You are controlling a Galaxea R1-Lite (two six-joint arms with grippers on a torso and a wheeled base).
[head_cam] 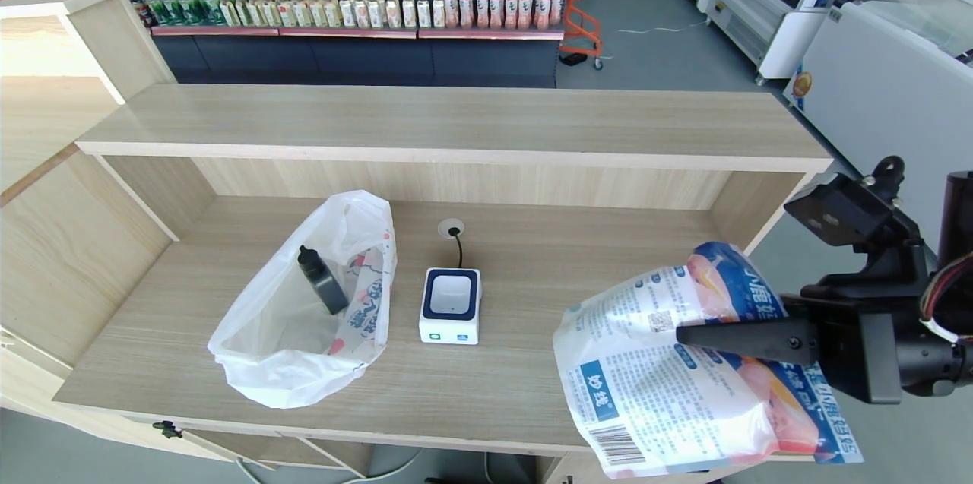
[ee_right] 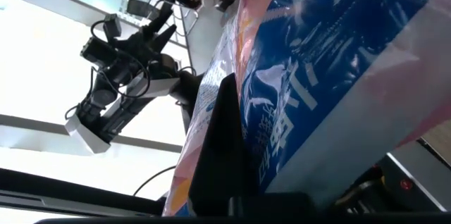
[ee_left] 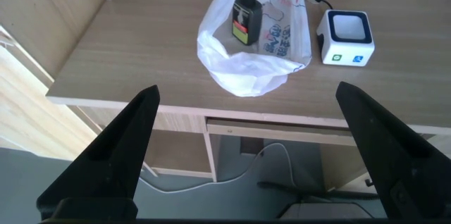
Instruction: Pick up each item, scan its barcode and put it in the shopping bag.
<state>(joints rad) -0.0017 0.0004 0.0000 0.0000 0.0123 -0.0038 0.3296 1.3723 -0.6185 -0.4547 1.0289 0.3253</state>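
A blue, white and pink snack pouch hangs in the air over the counter's front right corner, with my right gripper shut on it; one black finger lies across the pouch. Its barcode faces up at the lower edge. The white scanner with a blue-rimmed window sits mid-counter, left of the pouch. A white plastic shopping bag lies open left of the scanner, with a dark bottle inside. My left gripper is open, held off the counter's front edge, facing the bag, bottle and scanner.
The wooden counter has a raised back ledge and side walls. The scanner's cable runs to a grommet behind it. Drink shelves and a freezer stand beyond the counter.
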